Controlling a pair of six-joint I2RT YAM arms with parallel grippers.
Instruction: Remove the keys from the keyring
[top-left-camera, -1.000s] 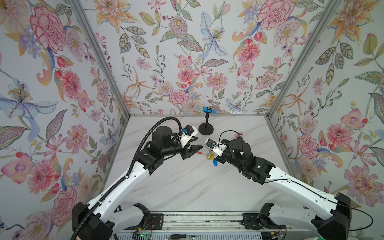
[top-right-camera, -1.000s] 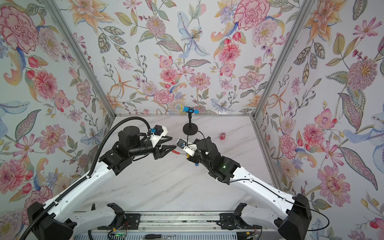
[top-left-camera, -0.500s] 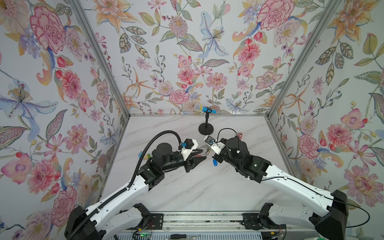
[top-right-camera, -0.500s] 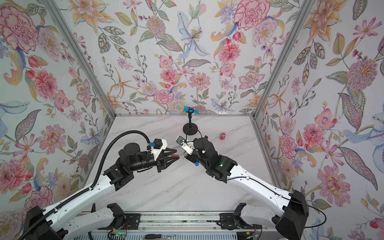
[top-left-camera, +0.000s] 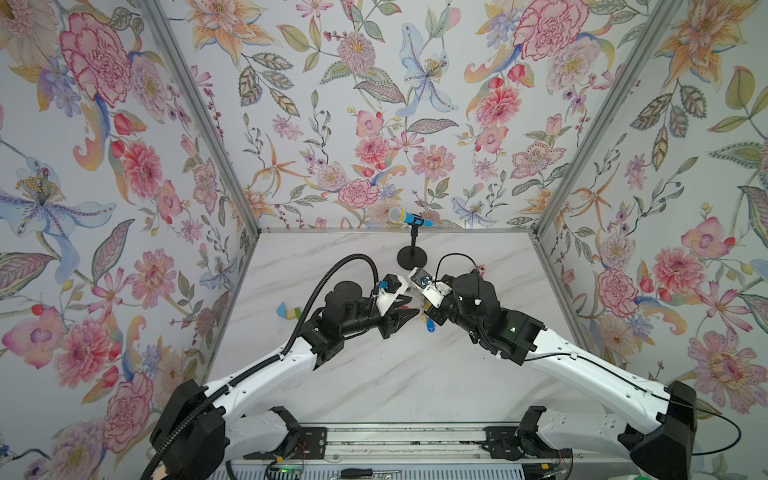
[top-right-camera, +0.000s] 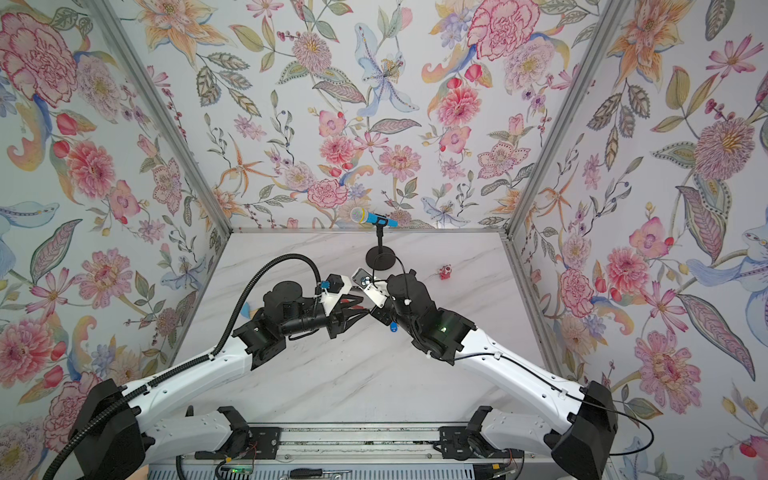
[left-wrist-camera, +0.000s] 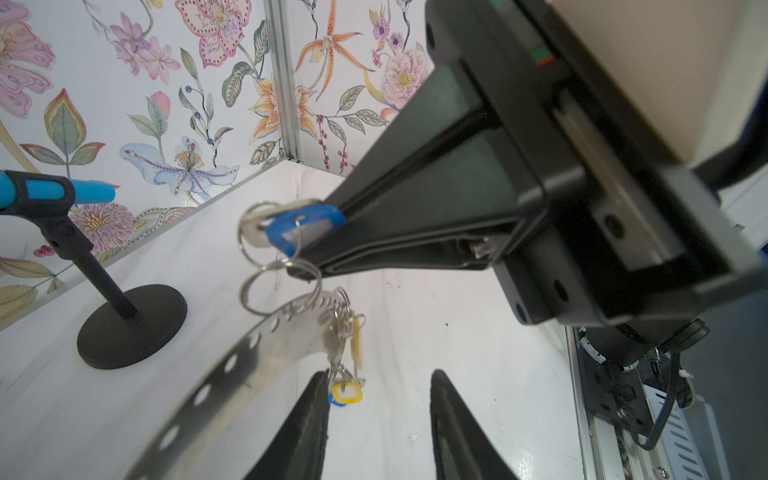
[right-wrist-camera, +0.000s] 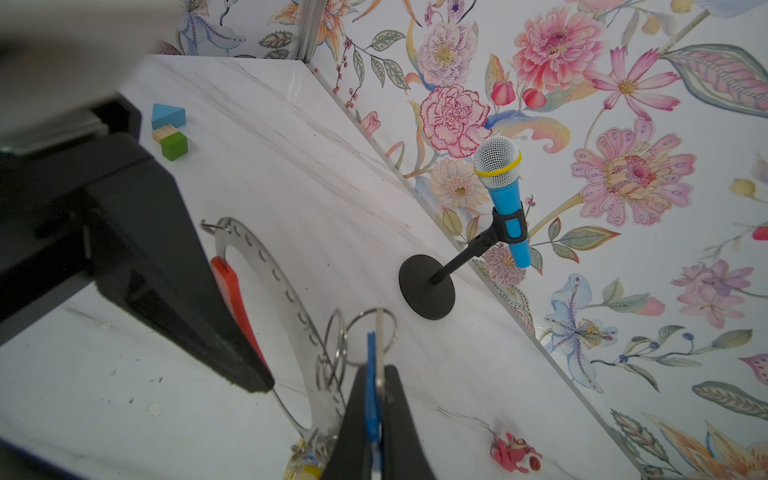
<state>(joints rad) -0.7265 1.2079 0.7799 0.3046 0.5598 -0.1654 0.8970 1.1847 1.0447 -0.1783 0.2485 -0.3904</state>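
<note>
Keyring (right-wrist-camera: 291, 299), a curved grey perforated metal band with a red sleeve (right-wrist-camera: 235, 291), hangs in the air over the white marble table (top-left-camera: 374, 374), mid-workspace between both arms. Right gripper (right-wrist-camera: 374, 370) is clamped tight on a blue oblong plastic tag (left-wrist-camera: 305, 226), which links through thin wire split rings (left-wrist-camera: 278, 286) to the band. Left gripper (left-wrist-camera: 380, 374) has its jaws apart. One finger (right-wrist-camera: 187, 311) lies along the red sleeve, contact unclear. Keys (left-wrist-camera: 343, 332), small metal ones with yellow tags, dangle in a bunch from the band just ahead of the left fingertips. Black round-based microphone stand (right-wrist-camera: 426, 286) stands near, on the table.
</note>
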